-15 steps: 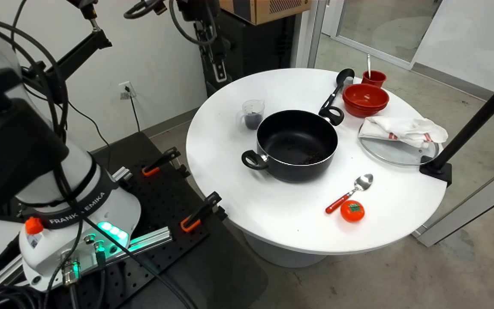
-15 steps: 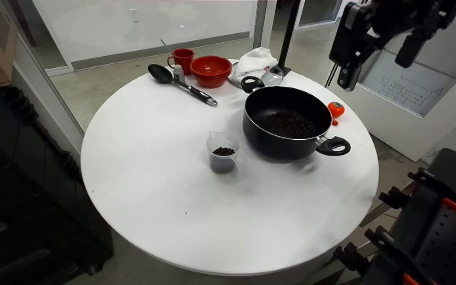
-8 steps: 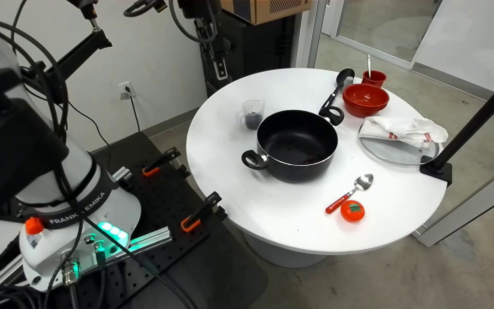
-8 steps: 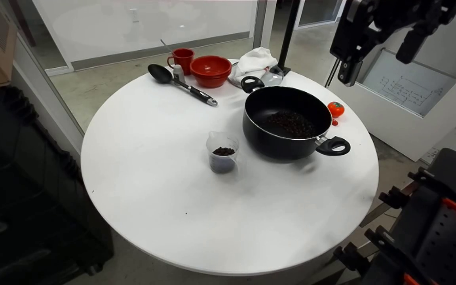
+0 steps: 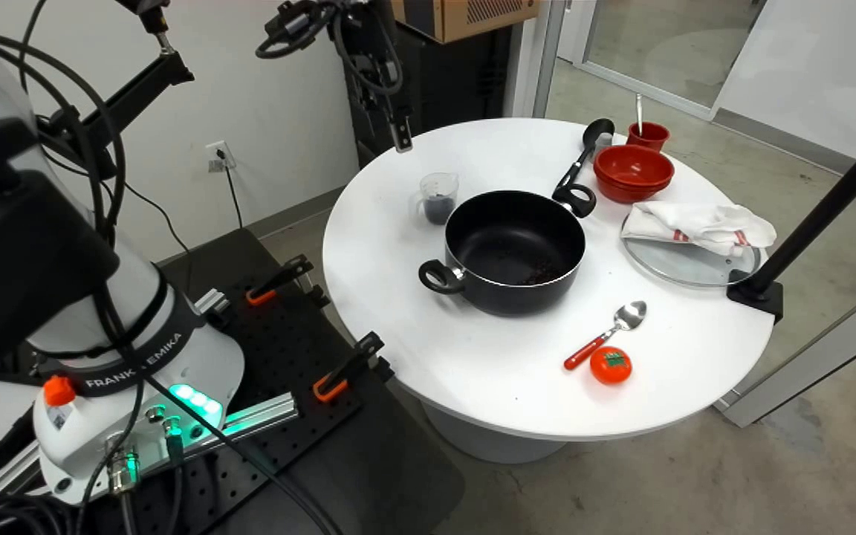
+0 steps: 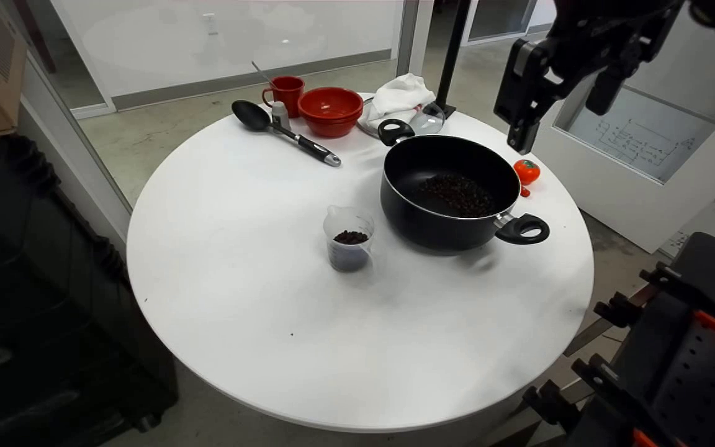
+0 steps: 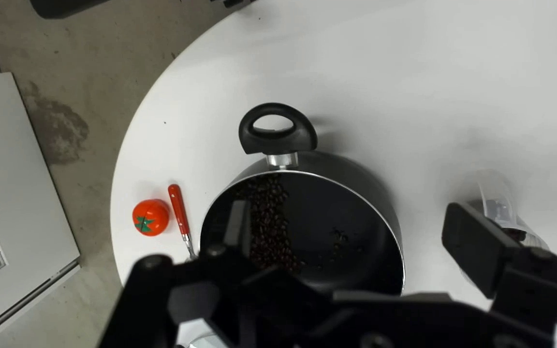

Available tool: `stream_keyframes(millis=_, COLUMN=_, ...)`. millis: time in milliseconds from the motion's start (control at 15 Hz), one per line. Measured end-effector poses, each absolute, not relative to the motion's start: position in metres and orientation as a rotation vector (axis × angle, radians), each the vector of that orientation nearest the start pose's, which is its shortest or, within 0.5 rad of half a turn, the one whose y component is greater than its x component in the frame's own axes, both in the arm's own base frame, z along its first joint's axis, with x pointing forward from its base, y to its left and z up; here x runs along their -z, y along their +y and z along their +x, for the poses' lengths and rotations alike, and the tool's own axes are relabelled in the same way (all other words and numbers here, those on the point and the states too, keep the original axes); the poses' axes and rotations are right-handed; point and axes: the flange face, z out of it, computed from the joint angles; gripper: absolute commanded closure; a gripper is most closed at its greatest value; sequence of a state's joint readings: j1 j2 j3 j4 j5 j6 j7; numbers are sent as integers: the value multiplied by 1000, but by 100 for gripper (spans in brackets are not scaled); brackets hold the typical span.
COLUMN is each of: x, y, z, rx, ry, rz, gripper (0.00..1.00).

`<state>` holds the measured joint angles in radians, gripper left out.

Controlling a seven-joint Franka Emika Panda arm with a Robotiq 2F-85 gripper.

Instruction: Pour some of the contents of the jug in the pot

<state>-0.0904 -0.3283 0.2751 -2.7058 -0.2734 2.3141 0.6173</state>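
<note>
Despite the dark beans (image 6: 457, 194) in the pot (image 6: 432, 231), we think the pour is still to come; the part-filled jug (image 6: 349, 241) stands upright, left of it in both exterior views; our gripper (image 7: 354, 234) gapes wide, holding nothing.

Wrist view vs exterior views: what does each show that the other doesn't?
Clear only in wrist: stray dark beans in the black pot, away from the main heap.
Exterior only: red bowls, red mug, black serving spoon, white towel.
Both: pot, tomato, open gripper, and the clear measuring jug, partly hidden by a finger in wrist.
</note>
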Motion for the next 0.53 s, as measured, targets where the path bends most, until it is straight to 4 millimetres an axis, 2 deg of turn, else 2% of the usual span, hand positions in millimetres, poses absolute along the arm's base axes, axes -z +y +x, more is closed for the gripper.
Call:
stream_keyframes(millis=400, x=-277, y=45, z=421, rx=40, ry=415, rz=-3327, gripper=0)
stream_keyframes(millis=533, x=-258, y=47, z=433, rx=24, ry=400, rz=-3309, gripper=0)
